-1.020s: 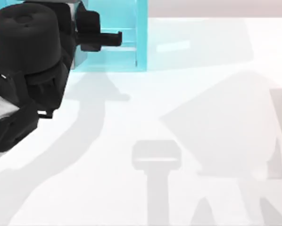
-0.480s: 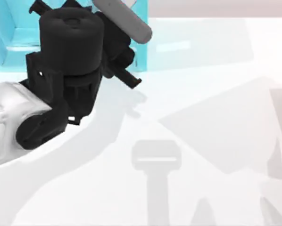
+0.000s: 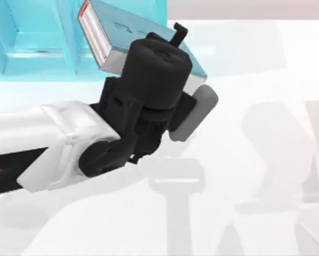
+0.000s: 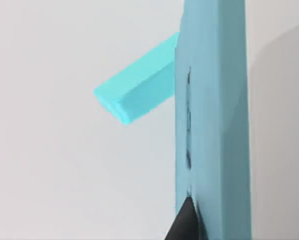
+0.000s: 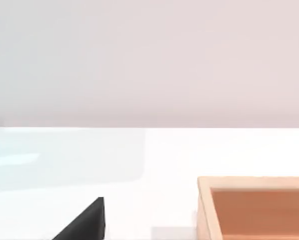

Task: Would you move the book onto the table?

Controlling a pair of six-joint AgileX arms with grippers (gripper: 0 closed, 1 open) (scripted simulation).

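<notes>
White glossy table (image 3: 239, 213) is seen bare across the lower and right frame, crossed by soft grey shadows. Left arm is extended from the left edge; left tool (image 3: 173, 40) is clamped on the book (image 3: 127, 32), held tilted at upper centre, red-marked spine end toward upper left. Blue shelf unit (image 3: 31, 42) is placed in the upper left corner, just behind the book. Right tool (image 5: 84, 220): fingers cannot be judged; a wooden box (image 5: 254, 207) is seen near it.
</notes>
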